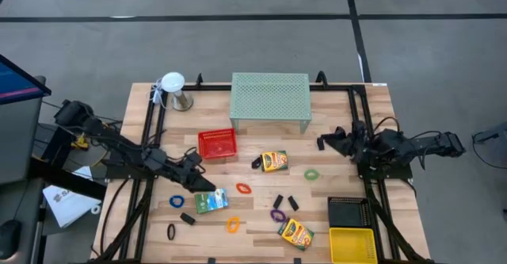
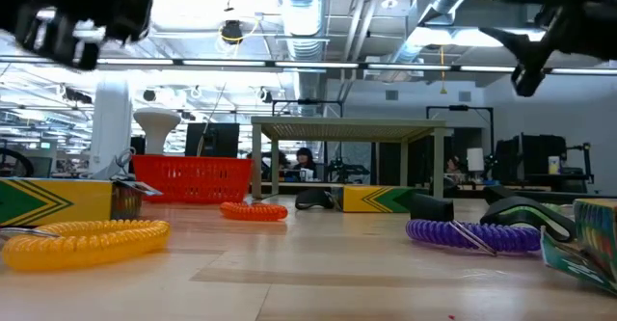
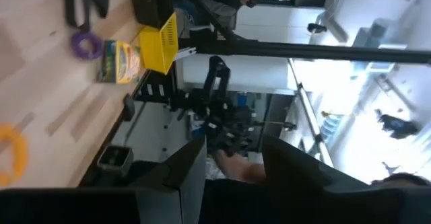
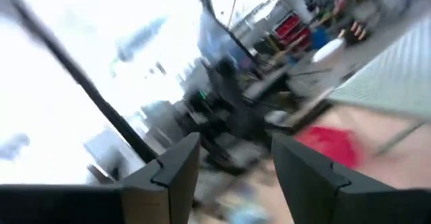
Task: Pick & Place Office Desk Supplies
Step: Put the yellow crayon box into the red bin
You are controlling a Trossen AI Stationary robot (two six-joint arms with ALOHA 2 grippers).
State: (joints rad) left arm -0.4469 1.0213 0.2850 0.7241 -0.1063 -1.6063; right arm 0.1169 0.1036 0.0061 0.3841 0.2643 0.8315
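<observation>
**Camera positions, four views**

High view is looking straight down on the whole table [image 1: 261,149]. Low view is sitting at tabletop level, facing the mint shelf [image 2: 352,128] and room behind. Each wrist view is peering out between its own fingers; left's is sharing the yellow tray [image 3: 160,41] with overhead.

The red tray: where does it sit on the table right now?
In the high view the red tray sits left of centre, just in front of the mint-green mesh shelf's left end, with a crayon box to its right.

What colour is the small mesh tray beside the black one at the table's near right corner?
Yellow; the yellow tray shows best in the high view, next to the black tray.
</observation>
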